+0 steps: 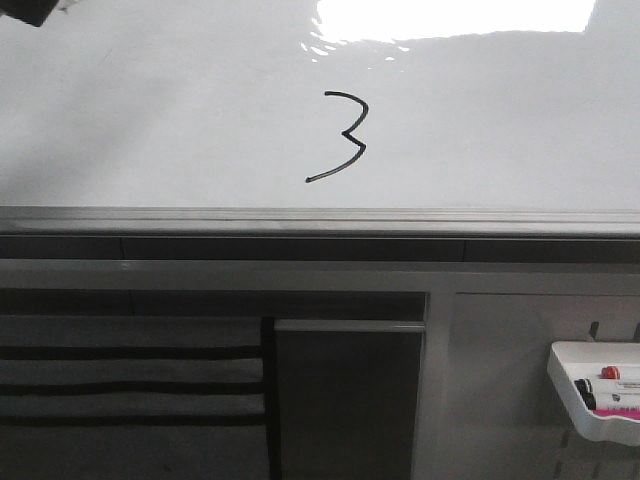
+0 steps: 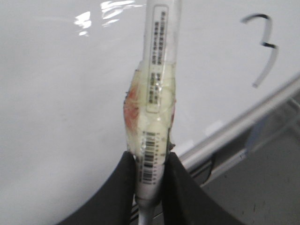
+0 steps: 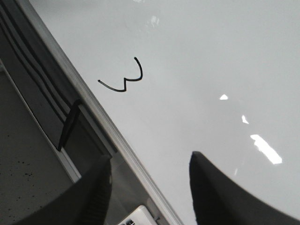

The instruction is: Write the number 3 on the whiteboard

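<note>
A thin black number 3 [image 1: 362,150] is drawn on the glossy whiteboard [image 1: 150,120], a little above its grey frame edge [image 1: 320,218]. In the left wrist view my left gripper [image 2: 150,157] is shut on a white marker [image 2: 157,93] wrapped in tape. The marker lies over the whiteboard [image 2: 56,93], off to the side of the number 3 [image 2: 270,46], and its tip is out of view. My right gripper [image 3: 150,157] is open and holds nothing. It hangs over the board's frame edge, some way from the number 3 [image 3: 115,88]. Neither gripper shows clearly in the front view.
A small white marker tray [image 1: 575,390] with markers hangs on the grey panel below the board at the right. A dark panel [image 1: 345,400] and striped slats [image 1: 130,380] lie below the frame. Bright glare [image 1: 450,20] covers the board's top.
</note>
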You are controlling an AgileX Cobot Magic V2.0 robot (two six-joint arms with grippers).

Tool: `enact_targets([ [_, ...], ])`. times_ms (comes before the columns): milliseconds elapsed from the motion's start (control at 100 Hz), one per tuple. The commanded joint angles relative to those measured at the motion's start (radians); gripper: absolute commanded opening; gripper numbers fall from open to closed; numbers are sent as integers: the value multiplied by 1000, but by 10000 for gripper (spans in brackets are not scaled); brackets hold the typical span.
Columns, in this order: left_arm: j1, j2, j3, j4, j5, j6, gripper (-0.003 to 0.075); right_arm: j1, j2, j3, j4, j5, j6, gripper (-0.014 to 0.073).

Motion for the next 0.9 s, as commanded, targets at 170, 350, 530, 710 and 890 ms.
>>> enact_targets([
  [170, 166, 106, 17, -176, -264, -45, -13, -14, -12, -24, 5, 18, 9, 335],
  [350, 171, 203, 17, -222, -343, -45, -13, -14, -12, -24, 5, 22, 9, 335],
  [530, 171, 257, 17, -234, -364, -45, -13, -14, -12, -24, 5, 28, 9, 335],
  [710, 169, 264, 17, -234, -362, -43, 10, -14, -12, -24, 5, 28, 9, 335],
  [890, 169, 262, 17, -232, -360, -37, 262, -14, -12, -24, 5, 31, 9, 335],
])
